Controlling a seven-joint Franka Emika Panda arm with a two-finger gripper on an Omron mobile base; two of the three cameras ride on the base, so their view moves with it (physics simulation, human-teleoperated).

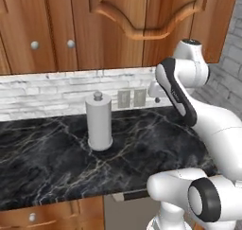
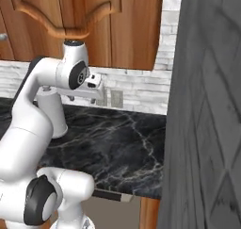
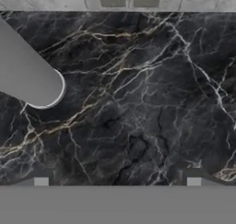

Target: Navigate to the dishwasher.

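Dishwasher right below table edge, under jaws, just ahead of base. Handle runs sideways. Jaws wide, holding nothing.

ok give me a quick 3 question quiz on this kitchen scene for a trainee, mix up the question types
1. True or false: the paper towel holder lies on its side on the counter.
2. Multiple choice: where does the dishwasher sit? A) above the counter B) under the counter's front edge, right of a wooden drawer C) left of that drawer
3. Fill in: the wall outlets sit on the ___ behind the counter.

Key: 1 false, it stands upright. 2 B, its bar handle shows just below the counter edge. 3 backsplash.
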